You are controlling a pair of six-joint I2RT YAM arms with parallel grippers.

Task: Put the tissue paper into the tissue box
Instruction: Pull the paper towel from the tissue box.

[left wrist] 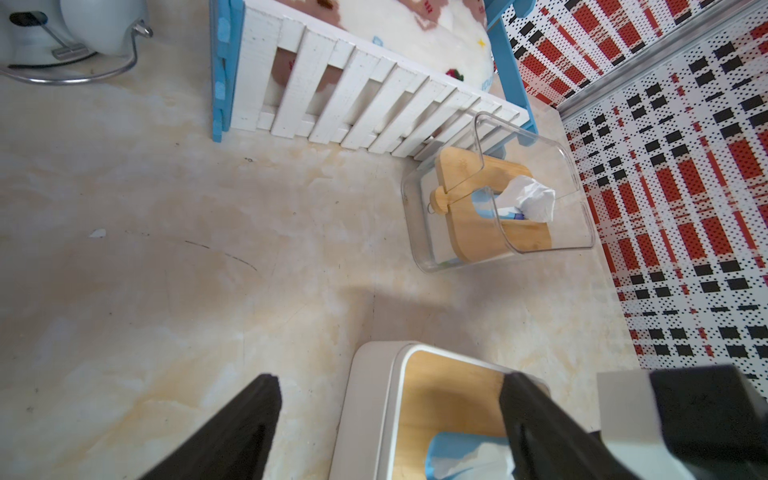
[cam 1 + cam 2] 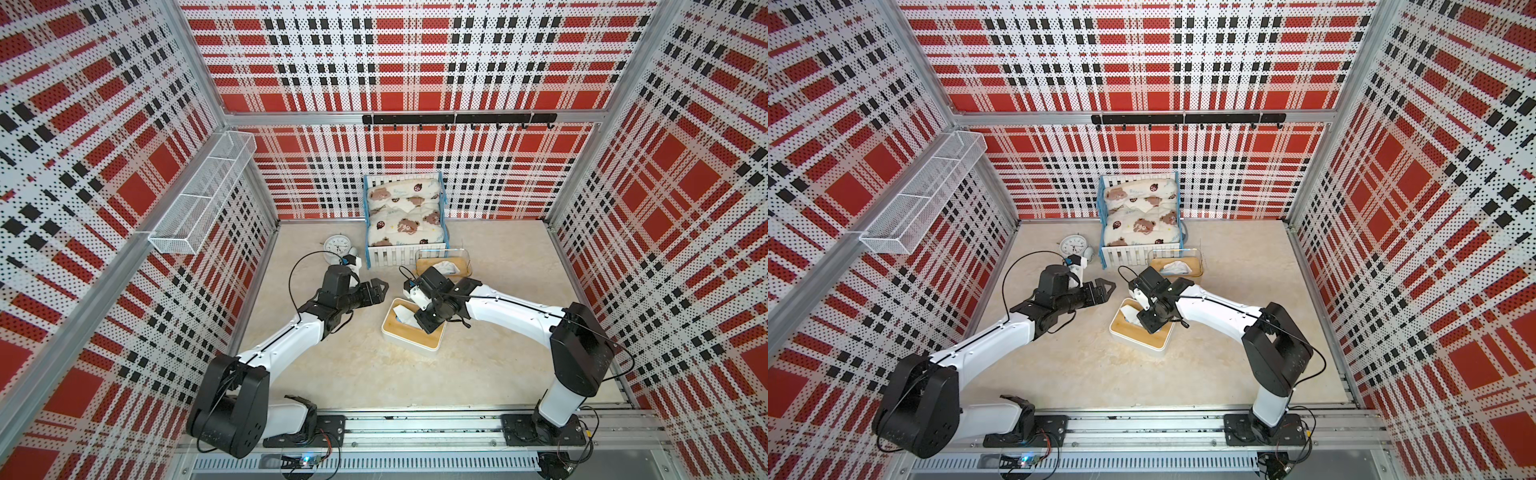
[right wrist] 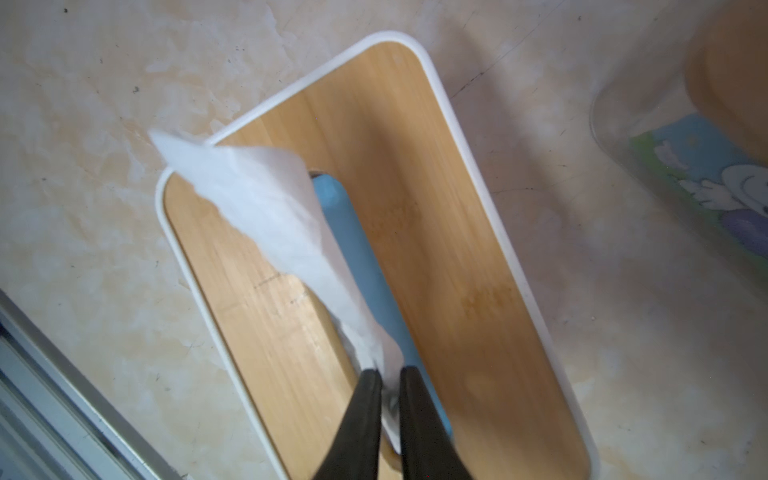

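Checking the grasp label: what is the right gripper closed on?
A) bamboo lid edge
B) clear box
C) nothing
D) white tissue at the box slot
D: in the right wrist view, the right gripper pinches the tissue that sticks out of the slot of the box.

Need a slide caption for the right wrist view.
Right gripper pinches a white tissue sheet sticking out of the slot of the bamboo-lidded tissue box.
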